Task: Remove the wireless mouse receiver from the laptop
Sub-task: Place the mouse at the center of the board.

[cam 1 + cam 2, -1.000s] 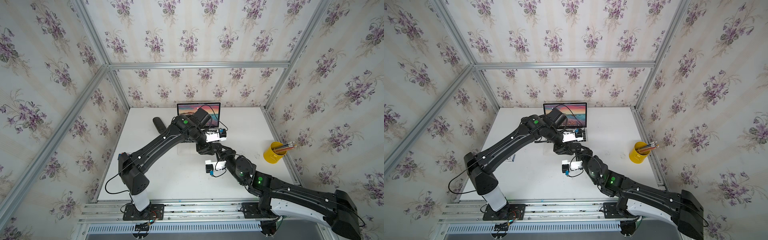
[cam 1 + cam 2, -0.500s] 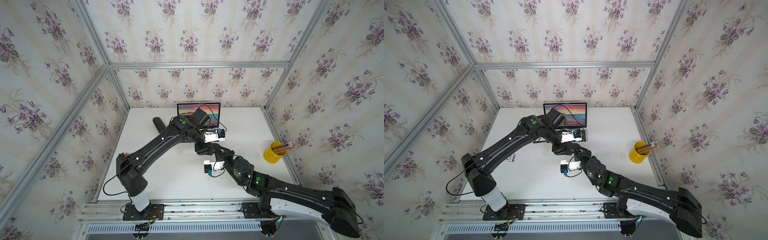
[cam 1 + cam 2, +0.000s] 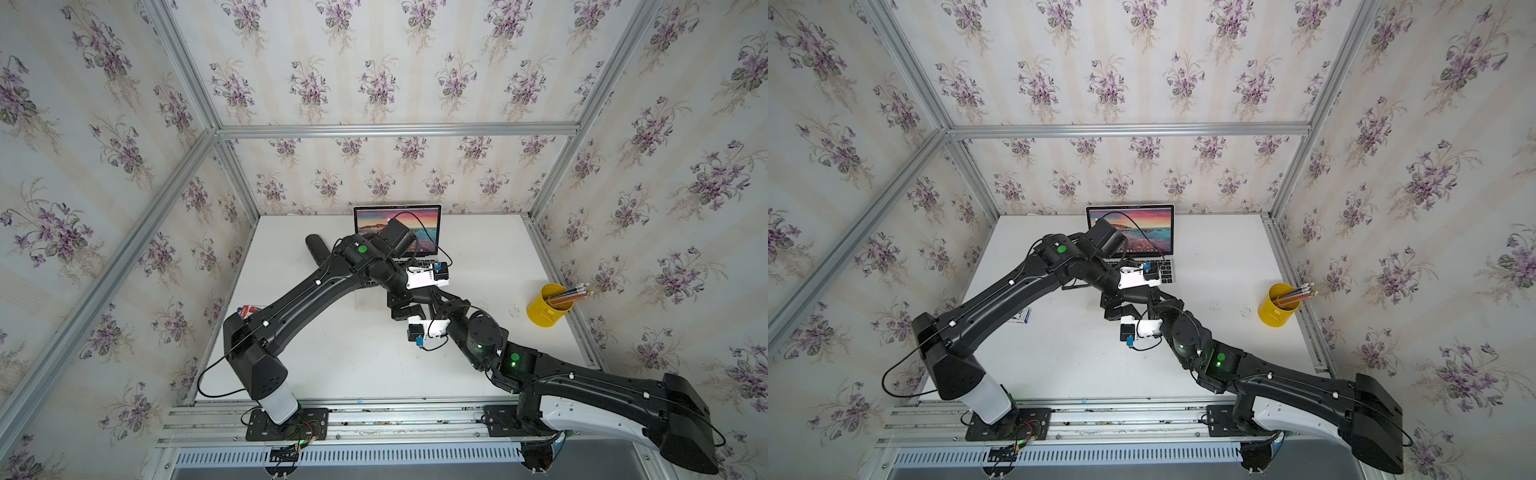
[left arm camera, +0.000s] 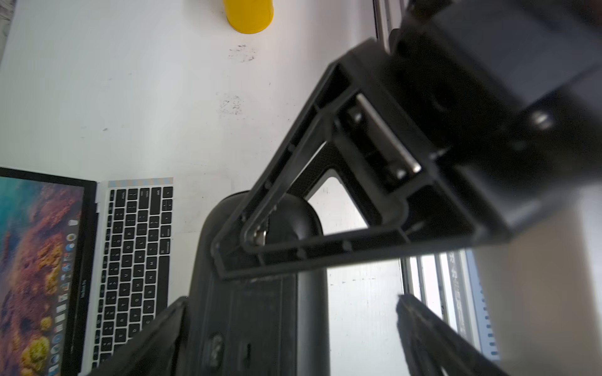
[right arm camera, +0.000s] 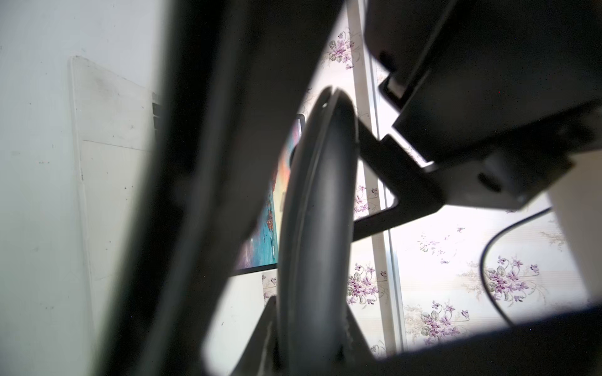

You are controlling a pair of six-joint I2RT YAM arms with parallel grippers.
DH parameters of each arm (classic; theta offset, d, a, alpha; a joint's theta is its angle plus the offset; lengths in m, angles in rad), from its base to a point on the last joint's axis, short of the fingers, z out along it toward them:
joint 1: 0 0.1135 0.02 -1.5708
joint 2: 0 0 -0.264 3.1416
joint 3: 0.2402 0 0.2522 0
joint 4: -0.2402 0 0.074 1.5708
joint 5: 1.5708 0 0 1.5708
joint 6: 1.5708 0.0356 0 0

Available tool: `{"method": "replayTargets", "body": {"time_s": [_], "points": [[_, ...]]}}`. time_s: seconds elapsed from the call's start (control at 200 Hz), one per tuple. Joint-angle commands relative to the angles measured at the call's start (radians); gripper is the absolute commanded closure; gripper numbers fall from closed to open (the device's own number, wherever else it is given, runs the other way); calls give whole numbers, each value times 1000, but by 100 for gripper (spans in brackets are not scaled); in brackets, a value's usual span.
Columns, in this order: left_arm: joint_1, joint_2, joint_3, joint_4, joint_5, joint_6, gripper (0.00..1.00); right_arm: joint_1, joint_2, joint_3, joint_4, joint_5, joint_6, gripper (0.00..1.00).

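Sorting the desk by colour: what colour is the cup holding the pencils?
The cup is bright yellow, shown best in a top view.

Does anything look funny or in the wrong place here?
Yes. The black mouse is not lying flat on the table: the right gripper holds it up in the air, over the laptop's front edge. Nothing looks spilled or broken; the table only has a few dark scuffs.

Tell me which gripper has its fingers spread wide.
The left gripper: its fingers stand wide apart either side of the black mouse, while the right gripper's fingers are clamped on it.
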Motion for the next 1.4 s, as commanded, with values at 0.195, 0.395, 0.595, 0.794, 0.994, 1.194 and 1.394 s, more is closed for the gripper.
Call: {"method": "replayTargets", "body": {"time_s": [0.195, 0.395, 0.595, 0.794, 0.994, 1.194, 1.394], "points": [[6, -205, -205, 267, -173, -19, 1, 0, 67, -2, -119, 57, 210, 100], [13, -323, -343, 456, -410, -47, 1, -6, 91, 39, -276, 18, 477, 100], [64, -352, -413, 718, -791, -137, 1, -225, 65, 140, -485, -413, 951, 100], [137, -391, -450, 850, -1065, -262, 1, -599, 54, 96, -396, -873, 1303, 100], [191, -541, -608, 970, -1169, -392, 1, -973, 137, -5, -159, -1270, 1661, 100], [194, -624, -698, 890, -1257, -540, 1, -1082, 349, -40, 29, -1422, 1813, 100], [194, -663, -794, 789, -1237, -650, 1, -1113, 546, -2, 38, -1422, 1809, 100]]}}
